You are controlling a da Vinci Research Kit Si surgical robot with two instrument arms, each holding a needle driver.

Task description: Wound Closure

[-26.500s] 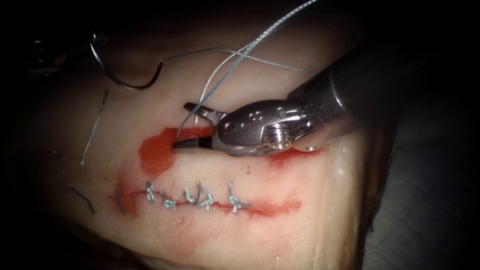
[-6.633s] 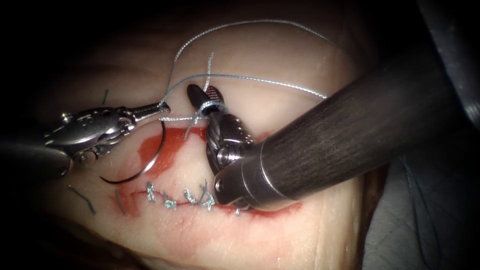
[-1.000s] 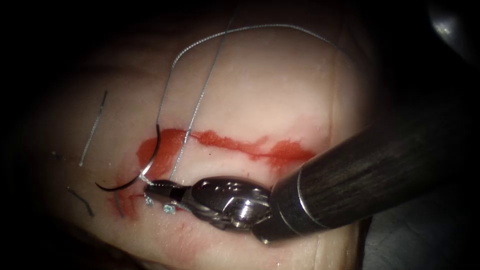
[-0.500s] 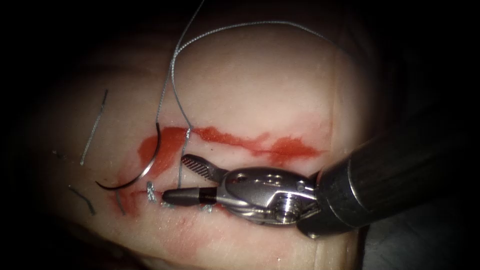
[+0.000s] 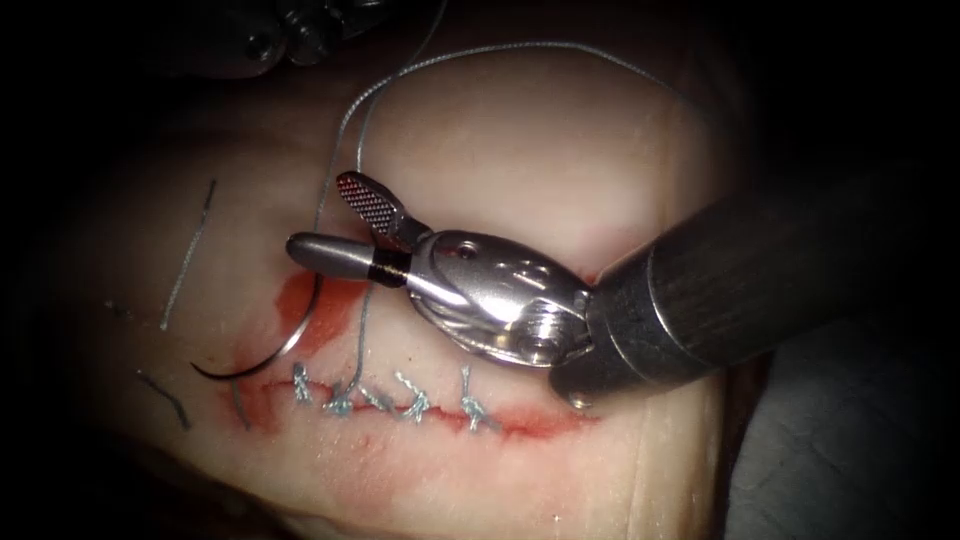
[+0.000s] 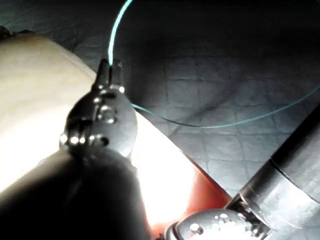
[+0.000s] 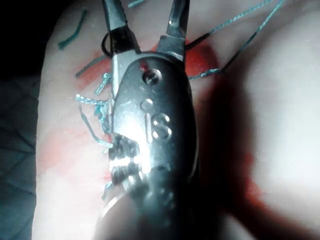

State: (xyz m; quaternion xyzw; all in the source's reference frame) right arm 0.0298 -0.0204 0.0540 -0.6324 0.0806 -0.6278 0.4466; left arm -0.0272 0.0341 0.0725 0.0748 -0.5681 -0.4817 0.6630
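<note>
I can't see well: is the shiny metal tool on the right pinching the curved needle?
No, the right tool's jaws gape open, and the curved needle lies loose on the tissue.

Red fluid (image 5: pixel 318 305); grey thread (image 5: pixel 345 130)

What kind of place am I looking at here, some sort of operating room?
More likely a practice bench for robotic suturing. A slab of tissue has a cut closed with knotted stitches, a curved needle lies loose on it, the right tool hangs open, and the left tool grips the thread.

Endoscope high, frontal; wrist views close, sharing tissue (image 5: pixel 520 150).
</note>
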